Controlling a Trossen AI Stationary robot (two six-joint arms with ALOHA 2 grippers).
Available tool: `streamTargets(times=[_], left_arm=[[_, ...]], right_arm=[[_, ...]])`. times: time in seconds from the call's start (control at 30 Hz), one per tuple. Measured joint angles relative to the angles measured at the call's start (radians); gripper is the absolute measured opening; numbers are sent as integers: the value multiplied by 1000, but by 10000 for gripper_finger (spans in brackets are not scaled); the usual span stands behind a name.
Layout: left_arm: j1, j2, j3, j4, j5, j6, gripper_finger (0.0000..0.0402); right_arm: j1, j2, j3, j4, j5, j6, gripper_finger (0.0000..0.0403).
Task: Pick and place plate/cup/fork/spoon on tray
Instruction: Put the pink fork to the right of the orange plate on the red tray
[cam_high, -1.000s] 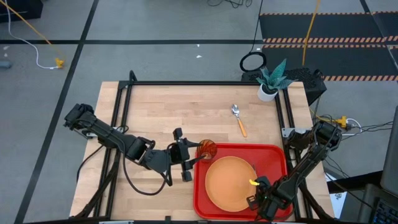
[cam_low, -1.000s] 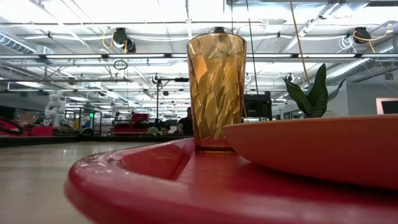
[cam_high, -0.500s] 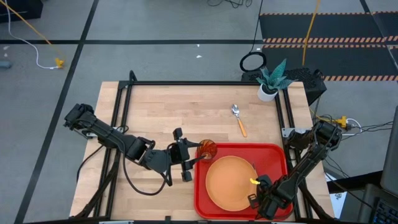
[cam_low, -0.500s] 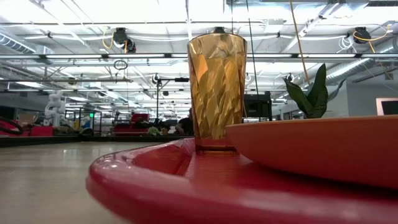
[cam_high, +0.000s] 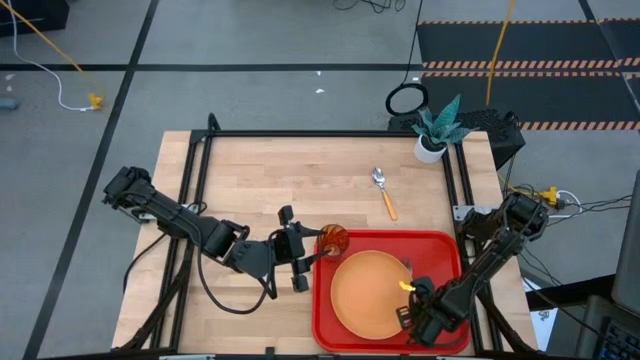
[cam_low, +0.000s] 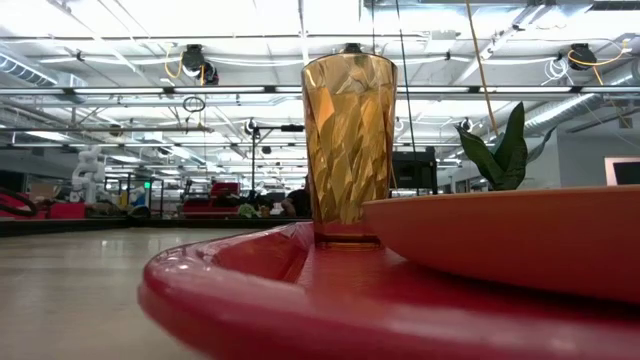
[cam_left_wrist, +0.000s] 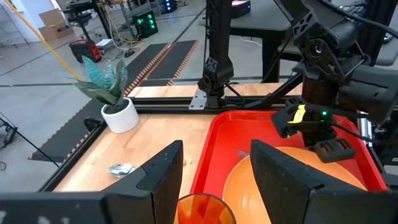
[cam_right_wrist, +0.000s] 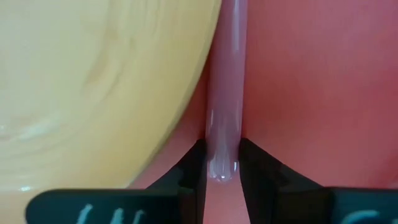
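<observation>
Your right claw (cam_high: 408, 305), closed on the fork (cam_right_wrist: 225, 93) handle, holds it lengthwise on the tray (cam_high: 440, 245) just beside the plate (cam_high: 368, 292); the spoon (cam_high: 384, 193) lies on the tabletop (cam_high: 260, 180) beyond, and your left claw (cam_high: 305, 262) is part open high above the cup (cam_high: 332, 240).

The cup (cam_low: 348, 145) is showing as translucent, faceted amber plastic. The tray (cam_low: 300, 300) is gleaming glossy red, and the counter (cam_high: 290, 185) is looking like pale matt wood.

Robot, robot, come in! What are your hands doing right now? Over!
Right gripper shut on fork, low on tray beside plate. Left gripper part open high above cup. Spoon waiting on table.
</observation>
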Motion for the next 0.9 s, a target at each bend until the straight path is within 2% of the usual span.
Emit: streamTargets(times=[0.43,0.77,0.9], left_arm=[[0,0,0,0,0,0,191],[0,0,0,0,0,0,191],[0,0,0,0,0,0,191]], right_arm=[[-17,-7,-2,-6,-22,-23,64],[-10,-15,-2,-27,-18,-29,144],[-10,-16,-2,-15,-20,-38,159]])
